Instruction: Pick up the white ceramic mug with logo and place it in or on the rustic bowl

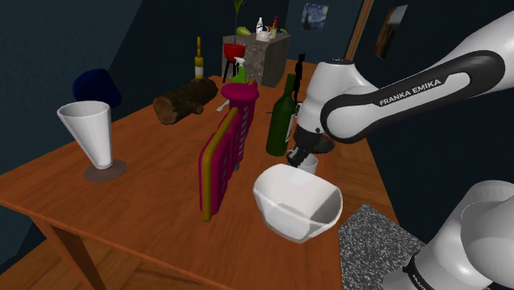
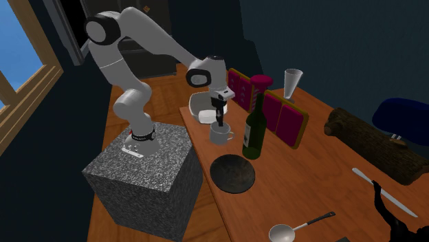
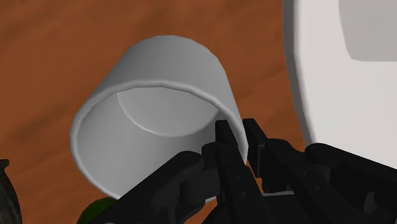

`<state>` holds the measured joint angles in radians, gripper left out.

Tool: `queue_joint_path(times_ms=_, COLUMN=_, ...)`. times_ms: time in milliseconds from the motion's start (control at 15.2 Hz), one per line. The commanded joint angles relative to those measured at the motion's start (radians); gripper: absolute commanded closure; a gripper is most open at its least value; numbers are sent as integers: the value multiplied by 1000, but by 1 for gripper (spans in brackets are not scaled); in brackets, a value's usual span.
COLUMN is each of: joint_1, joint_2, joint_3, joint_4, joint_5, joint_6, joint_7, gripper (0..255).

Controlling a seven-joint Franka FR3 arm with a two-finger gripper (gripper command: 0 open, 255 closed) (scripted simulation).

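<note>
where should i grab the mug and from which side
Grip the mug's thin rim wall from straight above, one finger inside and one outside. It stands upright with its mouth open upward, and the green bottle and the white bowl stand close on two sides, so a sideways approach looks crowded. The gripper pinches the wall on the side nearest the bowl.

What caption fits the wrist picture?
Black gripper clasps the rim of the white mug, beside the white bowl on a brown table.
</note>
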<state>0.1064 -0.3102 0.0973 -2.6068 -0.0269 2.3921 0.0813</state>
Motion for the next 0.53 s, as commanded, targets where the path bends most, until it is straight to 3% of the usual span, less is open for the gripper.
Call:
queue_joint_path(times_ms=0, joint_1=3, joint_2=-11, joint_3=0, joint_4=2, joint_5=2, joint_6=-65, joint_7=-5, gripper=255)
queue_joint_path(times_ms=462, joint_1=6, joint_2=-68, joint_3=-4, joint_4=54, joint_5=9, joint_6=-174, joint_7=-14, gripper=255)
